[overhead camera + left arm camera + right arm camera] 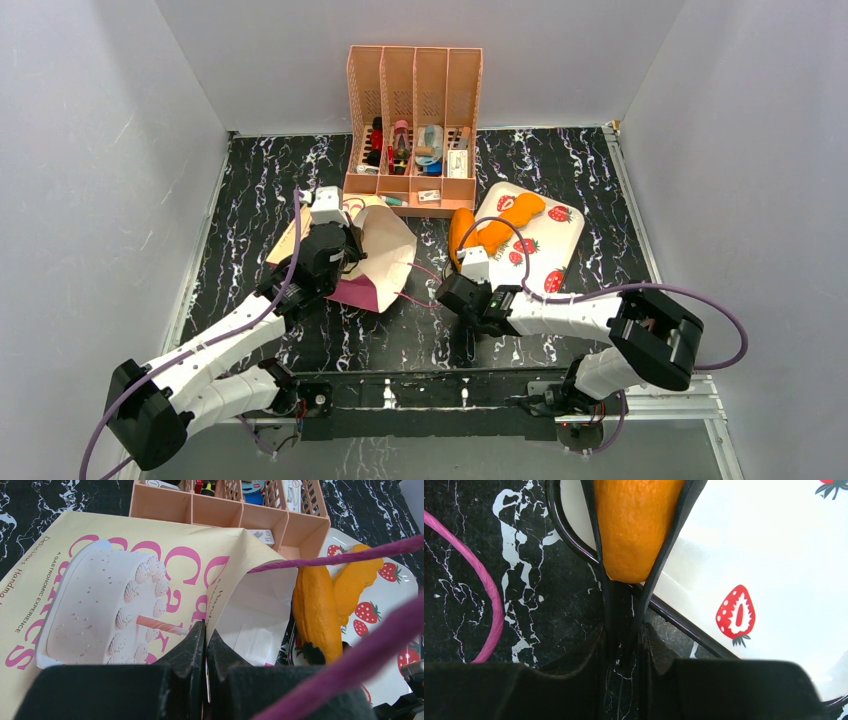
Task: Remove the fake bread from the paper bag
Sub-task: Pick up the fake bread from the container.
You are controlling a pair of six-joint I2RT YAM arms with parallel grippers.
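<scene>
The paper bag (385,255) (100,595) lies on its side left of centre, its mouth open toward the right. My left gripper (338,252) (205,627) is shut on the bag's upper edge at the mouth. My right gripper (470,288) (624,630) is shut on thin black tongs (610,600), whose arms clasp the end of an orange fake bread loaf (636,525) (460,235) (315,610) at the edge of a strawberry tray (560,245) (774,555). A second loaf (503,225) (357,577) lies on the tray. What remains inside the bag is hidden.
A peach slotted organiser (412,100) (225,515) full of small items stands at the back centre. The bag's pink cord handle (489,590) trails on the black marbled tabletop between bag and tray. White walls enclose the table on three sides.
</scene>
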